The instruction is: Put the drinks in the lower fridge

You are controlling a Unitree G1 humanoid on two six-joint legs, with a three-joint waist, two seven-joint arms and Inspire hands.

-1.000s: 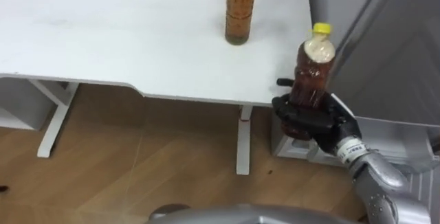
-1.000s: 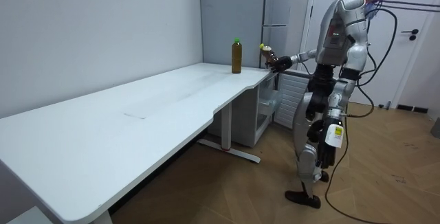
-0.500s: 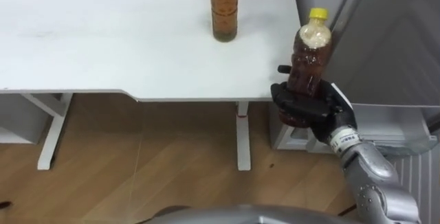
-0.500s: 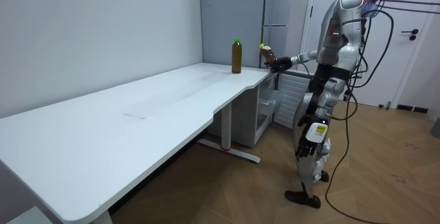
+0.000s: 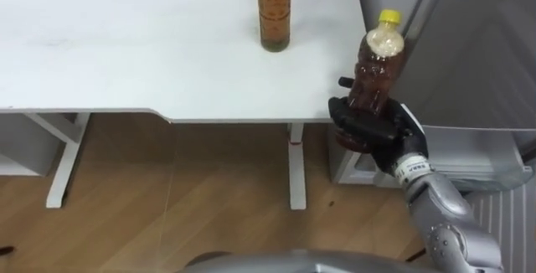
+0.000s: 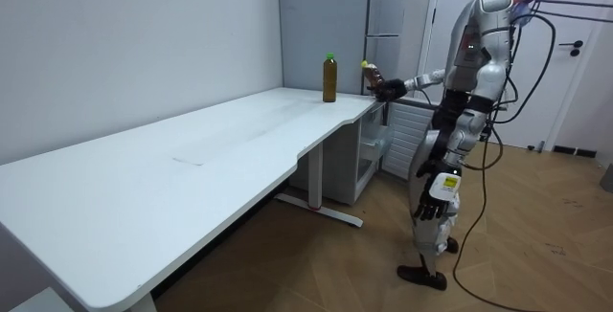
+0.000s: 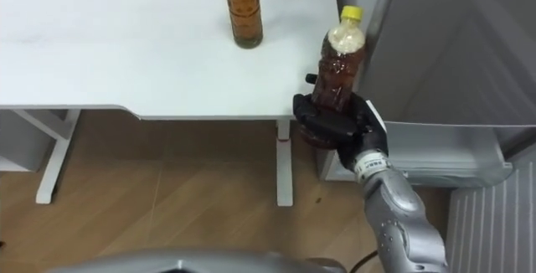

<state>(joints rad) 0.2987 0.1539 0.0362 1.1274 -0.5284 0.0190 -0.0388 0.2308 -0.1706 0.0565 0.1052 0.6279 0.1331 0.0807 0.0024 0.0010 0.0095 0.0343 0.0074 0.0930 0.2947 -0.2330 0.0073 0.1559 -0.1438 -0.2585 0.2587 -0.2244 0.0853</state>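
My right hand [image 5: 368, 131] is shut on the lower body of a brown drink bottle with a yellow cap [image 5: 378, 72], held upright just off the white table's right end [image 5: 335, 97]. A second amber bottle [image 5: 275, 9], green-capped in the room view [image 6: 329, 78], stands on the table near that end. To the right is the grey fridge [image 5: 469, 47], its lower compartment [image 5: 481, 160] open beneath the hand. In the room view I stand by the table's end, right arm stretched out with the bottle [image 6: 369, 75], left hand [image 6: 427, 211] hanging by my leg.
The long white table [image 6: 192, 159] runs along the wall toward the room view's left. One of its legs [image 5: 296, 168] stands just left of the fridge. Wooden floor [image 5: 184, 198] lies open below and behind me. A white door [image 6: 575, 54] is at the back right.
The eye view has shifted a little to the right. My hanging left arm has swung forward as I shift my stance. The right hand keeps its hold on the bottle, raised slightly.
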